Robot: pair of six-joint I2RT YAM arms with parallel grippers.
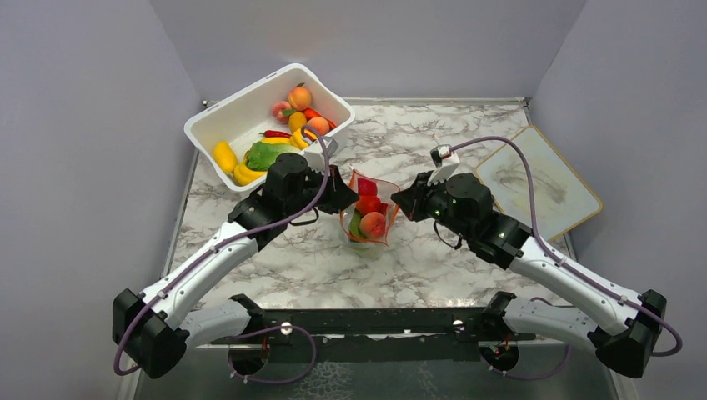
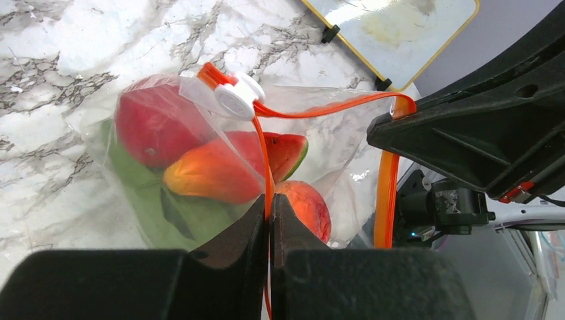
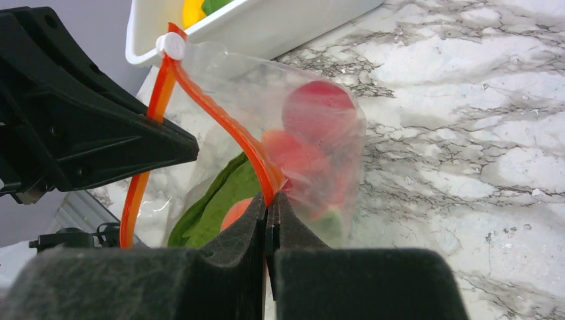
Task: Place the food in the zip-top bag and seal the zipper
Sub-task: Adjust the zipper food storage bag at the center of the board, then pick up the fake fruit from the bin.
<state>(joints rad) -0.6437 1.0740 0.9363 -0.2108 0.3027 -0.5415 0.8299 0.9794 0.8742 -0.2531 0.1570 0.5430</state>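
The clear zip-top bag [image 1: 368,218] stands open on the marble table between my two grippers. Inside it I see a red fruit [image 2: 152,123], a peach [image 2: 308,207], an orange-red piece and a green leafy bunch [image 3: 213,207]. Its orange-red zipper [image 2: 328,109] runs round the mouth, with a white slider [image 2: 234,97] at the far end. My left gripper [image 2: 270,200] is shut on the zipper strip of one side. My right gripper [image 3: 268,200] is shut on the zipper strip [image 3: 226,123] of the other side. The mouth is held apart.
A white tub [image 1: 250,104] at the back left holds more toy food: peaches, yellow fruit, a green leaf, red peppers. A yellow-edged board [image 1: 538,179] lies at the right. Grey walls close in the table on three sides.
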